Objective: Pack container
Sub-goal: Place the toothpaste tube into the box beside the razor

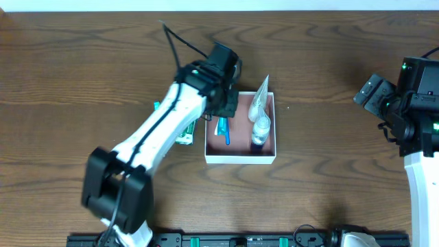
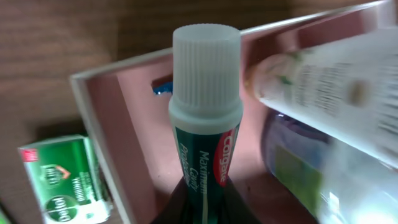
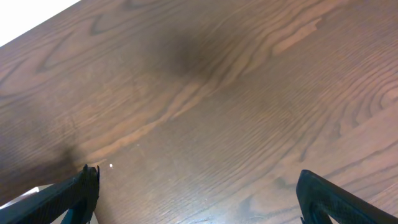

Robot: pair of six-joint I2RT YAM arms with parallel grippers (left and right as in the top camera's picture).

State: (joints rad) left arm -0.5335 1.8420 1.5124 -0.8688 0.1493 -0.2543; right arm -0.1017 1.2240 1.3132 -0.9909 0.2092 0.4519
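The container (image 1: pixel 240 158) is a small square white-walled box with a pink-brown inside, at the table's middle. In it lie a blue toothbrush (image 1: pixel 226 132), a white tube (image 1: pixel 259 101) and a clear bottle with a dark cap (image 1: pixel 260 132). My left gripper (image 1: pixel 225 104) is over the container's back left corner, shut on a green Colgate toothpaste tube (image 2: pixel 205 124) with a white ribbed cap, held above the container's floor (image 2: pixel 130 118). My right gripper (image 3: pixel 199 199) is open and empty over bare table at the far right (image 1: pixel 374 96).
A small green and white packet (image 1: pixel 184 134) lies on the table just left of the container, also in the left wrist view (image 2: pixel 62 180). The white tube (image 2: pixel 323 81) and the bottle (image 2: pixel 298 168) fill the container's right side.
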